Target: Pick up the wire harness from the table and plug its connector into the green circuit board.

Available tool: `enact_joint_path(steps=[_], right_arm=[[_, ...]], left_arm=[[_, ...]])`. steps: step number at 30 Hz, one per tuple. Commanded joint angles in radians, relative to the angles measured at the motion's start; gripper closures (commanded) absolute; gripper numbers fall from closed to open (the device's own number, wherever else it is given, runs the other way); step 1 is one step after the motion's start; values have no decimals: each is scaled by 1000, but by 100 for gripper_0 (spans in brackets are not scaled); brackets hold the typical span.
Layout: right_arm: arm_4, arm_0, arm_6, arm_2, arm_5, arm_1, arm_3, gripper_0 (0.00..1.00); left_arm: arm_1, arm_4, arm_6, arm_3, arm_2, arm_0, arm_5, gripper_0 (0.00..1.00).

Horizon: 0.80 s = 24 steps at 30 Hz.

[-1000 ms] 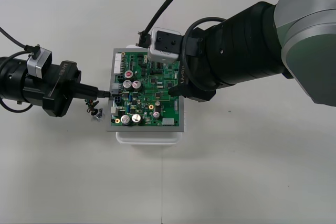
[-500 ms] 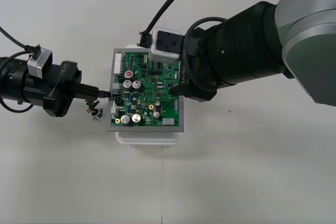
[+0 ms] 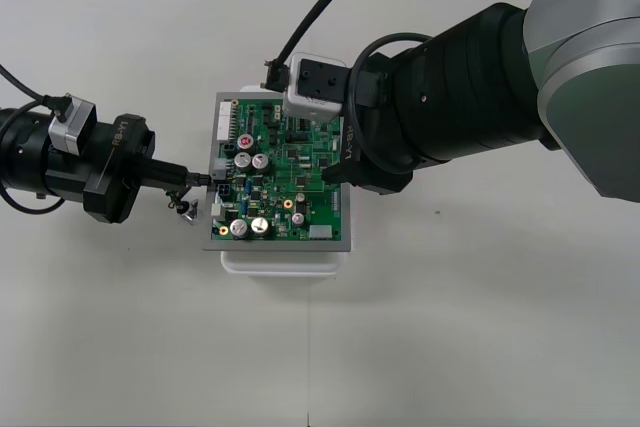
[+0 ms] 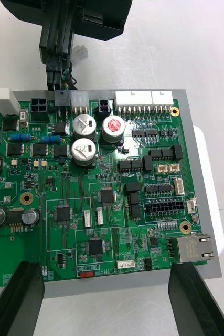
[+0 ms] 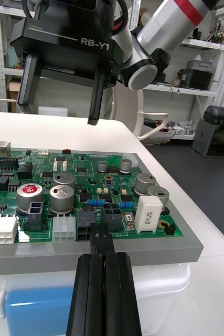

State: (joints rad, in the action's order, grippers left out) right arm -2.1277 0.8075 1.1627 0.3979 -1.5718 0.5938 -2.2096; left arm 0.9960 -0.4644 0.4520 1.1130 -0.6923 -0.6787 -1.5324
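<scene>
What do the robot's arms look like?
The left arm and right arm are round and black; the right turns silver higher up. Each carries a small silver camera box with a black cable. The left tool and right tool have black fingers; the right says RB-Y1.

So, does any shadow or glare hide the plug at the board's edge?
Front view: even light, no hard shadows on the table; the harness under the left gripper is unshaded. Right wrist view: capacitor tops on the board gleam; the black plug blends into the dark gripper. Left wrist view: no glare at the plug.
</scene>
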Motion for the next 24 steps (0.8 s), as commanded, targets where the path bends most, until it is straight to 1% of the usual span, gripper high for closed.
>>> enact_joint_path(steps=[1, 13, 16, 24], right_arm=[[-3, -1, -35, 7, 1, 3, 10, 31], [-58, -2, -37, 42, 1, -11, 19, 31], [-58, -1, -37, 42, 1, -15, 19, 31], [-55, -1, -37, 41, 1, -15, 13, 31]], left_arm=[[-11, -6, 53, -4, -6, -47, -38, 100], [-17, -11, 63, -24, -6, -55, -38, 100], [-36, -13, 68, -55, -6, -65, -38, 100], [-39, -8, 56, -52, -6, -70, -38, 100]])
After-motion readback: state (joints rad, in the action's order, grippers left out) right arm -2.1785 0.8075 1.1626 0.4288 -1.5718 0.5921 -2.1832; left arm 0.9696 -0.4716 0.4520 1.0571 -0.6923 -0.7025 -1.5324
